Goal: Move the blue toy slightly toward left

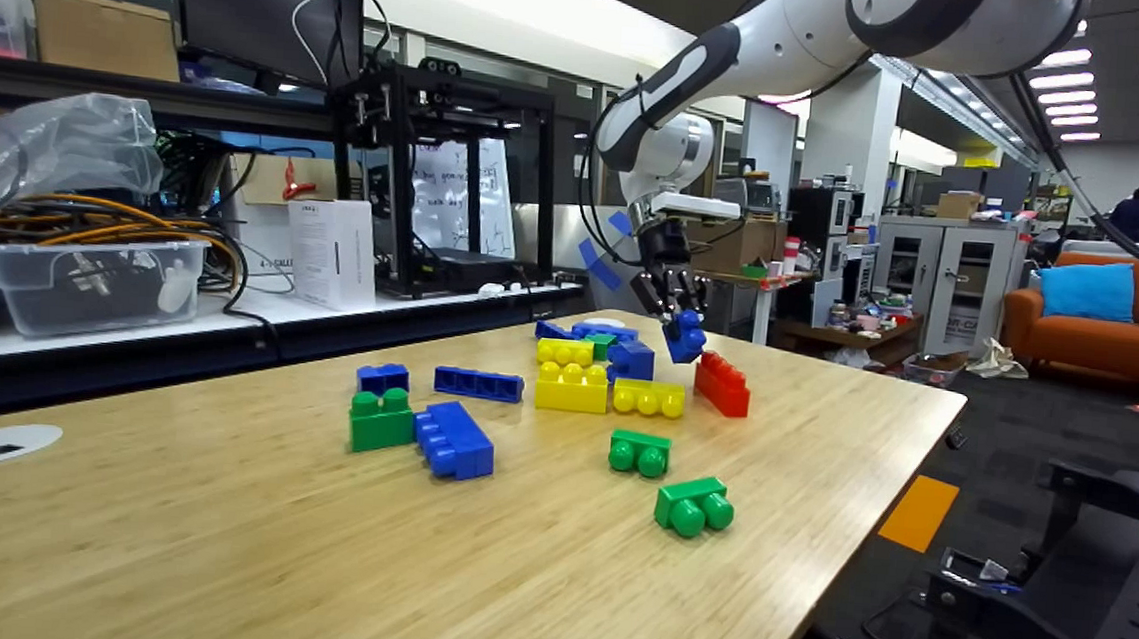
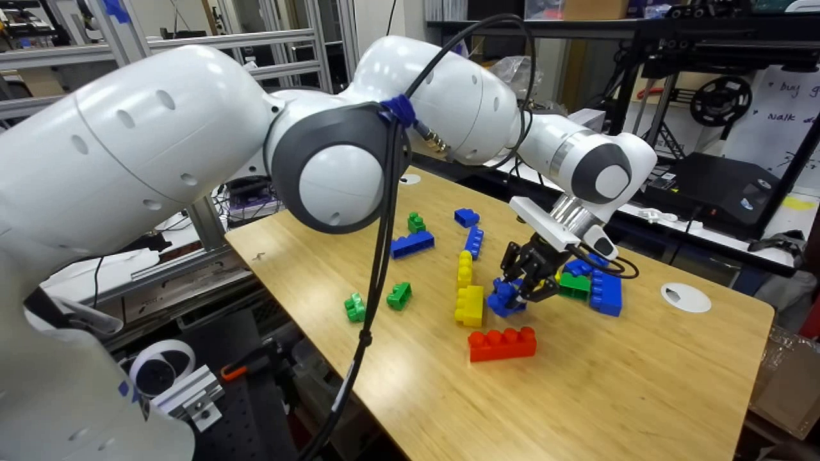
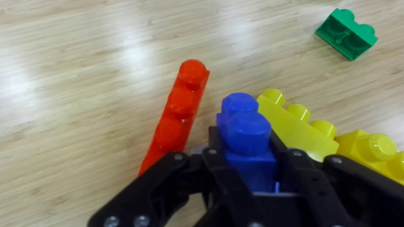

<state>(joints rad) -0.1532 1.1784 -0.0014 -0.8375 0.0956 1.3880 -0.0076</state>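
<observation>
Okay, so the hand has the blue toy pinched between its fingers, studs poking out past the tips in the wrist view. In an exterior view the toy's tilted, with the red brick near it at 4 to 5 o'clock and another blue brick on the desk at 8. Can't tell if the toy's bottom touches anything. In the wrist view, red's at 10 o'clock from the toy, a yellow brick close by at 3, and a green brick well apart between 1 and 2.
</observation>
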